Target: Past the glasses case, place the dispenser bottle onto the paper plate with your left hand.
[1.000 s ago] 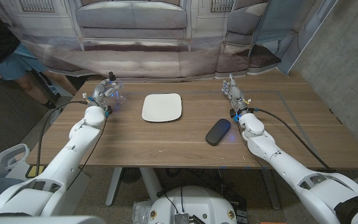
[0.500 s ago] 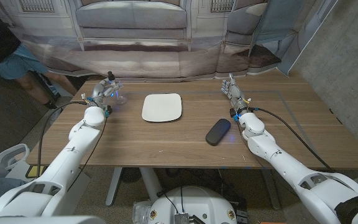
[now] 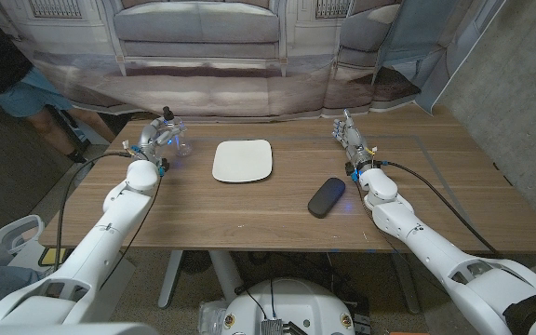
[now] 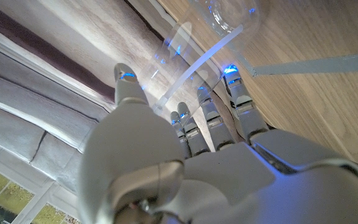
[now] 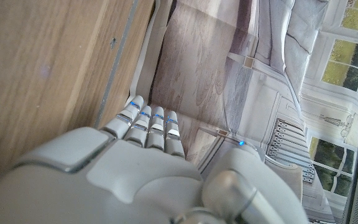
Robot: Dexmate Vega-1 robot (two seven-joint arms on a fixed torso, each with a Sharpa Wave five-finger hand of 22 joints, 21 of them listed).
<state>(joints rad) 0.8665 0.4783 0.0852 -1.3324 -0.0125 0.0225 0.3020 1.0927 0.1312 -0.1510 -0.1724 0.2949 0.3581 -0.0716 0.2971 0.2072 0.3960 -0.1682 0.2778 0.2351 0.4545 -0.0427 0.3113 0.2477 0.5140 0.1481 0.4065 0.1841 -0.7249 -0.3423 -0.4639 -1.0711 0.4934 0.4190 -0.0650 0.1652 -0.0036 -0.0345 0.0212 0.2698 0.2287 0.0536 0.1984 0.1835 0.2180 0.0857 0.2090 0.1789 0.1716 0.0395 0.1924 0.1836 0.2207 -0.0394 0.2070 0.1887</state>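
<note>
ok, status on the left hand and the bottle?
Left hand fingers around dispenser bottle, far left of table. Right hand open, holding nothing. Paper plate bare. Glasses case sits right of the plate, not in the path.

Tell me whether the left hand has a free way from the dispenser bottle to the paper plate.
Probably yes. The left hand is at the dispenser bottle, and only bare table lies between it and the paper plate; the glasses case sits off toward the right arm.

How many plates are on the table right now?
1. The paper plate lies near the middle of the table, between the dispenser bottle at the left hand and the glasses case. Nothing looks hidden.
</note>
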